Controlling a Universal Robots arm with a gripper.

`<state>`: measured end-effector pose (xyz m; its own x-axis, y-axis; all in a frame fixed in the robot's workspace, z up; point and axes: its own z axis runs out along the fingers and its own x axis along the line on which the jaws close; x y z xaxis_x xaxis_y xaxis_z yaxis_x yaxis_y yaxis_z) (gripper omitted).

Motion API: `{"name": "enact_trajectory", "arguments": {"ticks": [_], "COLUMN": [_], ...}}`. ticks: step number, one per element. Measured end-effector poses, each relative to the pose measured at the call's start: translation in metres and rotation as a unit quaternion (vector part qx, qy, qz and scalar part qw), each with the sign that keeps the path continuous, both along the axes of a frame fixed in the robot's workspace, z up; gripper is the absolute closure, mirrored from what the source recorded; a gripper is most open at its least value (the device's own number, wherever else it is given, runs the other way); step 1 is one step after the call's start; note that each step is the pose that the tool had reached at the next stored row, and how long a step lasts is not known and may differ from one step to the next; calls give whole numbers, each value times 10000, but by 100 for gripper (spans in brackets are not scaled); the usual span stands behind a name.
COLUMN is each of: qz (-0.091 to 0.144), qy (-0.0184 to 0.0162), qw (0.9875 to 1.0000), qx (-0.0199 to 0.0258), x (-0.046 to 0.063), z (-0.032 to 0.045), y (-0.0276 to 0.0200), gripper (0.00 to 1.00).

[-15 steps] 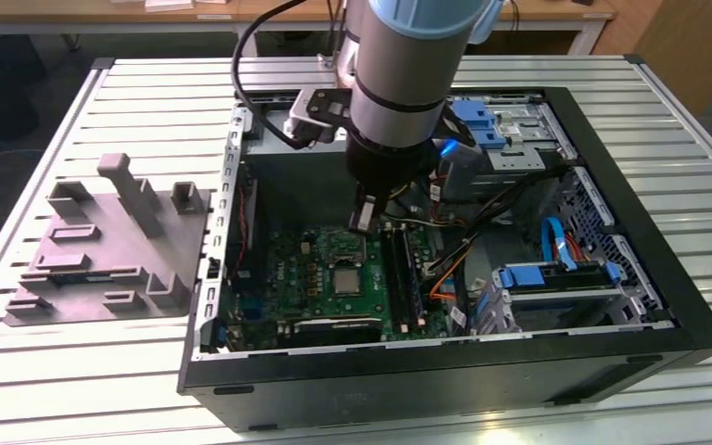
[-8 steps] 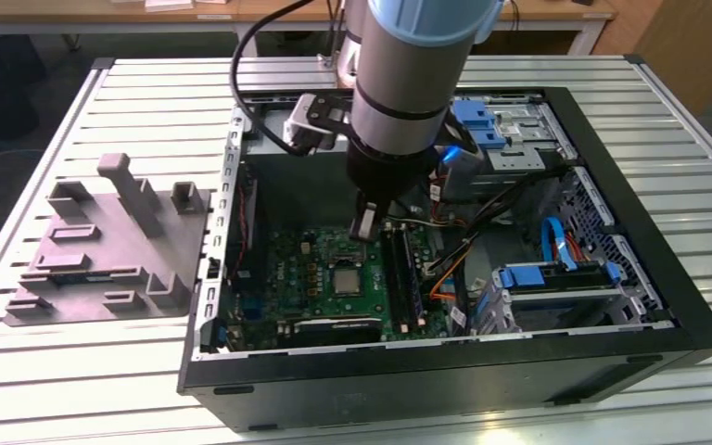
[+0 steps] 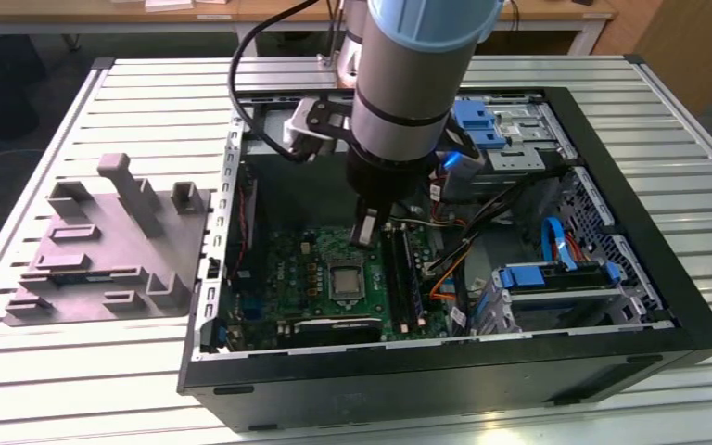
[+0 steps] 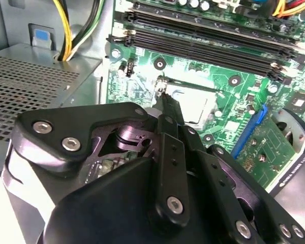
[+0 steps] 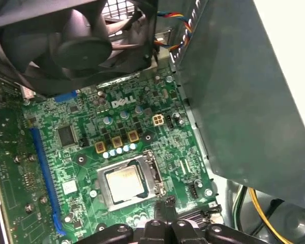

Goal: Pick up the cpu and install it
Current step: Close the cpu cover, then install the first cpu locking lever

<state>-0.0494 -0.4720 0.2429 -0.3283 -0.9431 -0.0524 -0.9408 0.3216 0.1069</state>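
Your black gripper (image 5: 165, 211) hangs low inside the open black computer case (image 3: 455, 371), its fingers drawn together on nothing, tips just beside the corner of the socket in both wrist views. There's your cpu (image 5: 124, 184), the small flat square silvery-grey chip, already lying in the metal-framed socket (image 5: 129, 185) on the green motherboard (image 5: 117, 142); in the exterior view it sits just below the gripper (image 3: 366, 232). Past it, long black memory slots (image 4: 208, 35) run across the board. Further off, a grey moulded fixture (image 3: 108, 246) rests on the slatted metal desk (image 3: 71, 371) at the exterior view's left.
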Motion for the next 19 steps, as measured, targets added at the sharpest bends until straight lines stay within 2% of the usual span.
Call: {"name": "enact_trajectory", "arguments": {"ticks": [5,19], "qz": [18,20], "qy": [-1,0], "qw": [10000,10000], "qx": [-2,-2], "x": [-51,-52], "z": [-2,-1], "y": [-32,-35], "gripper": [89,89]}}
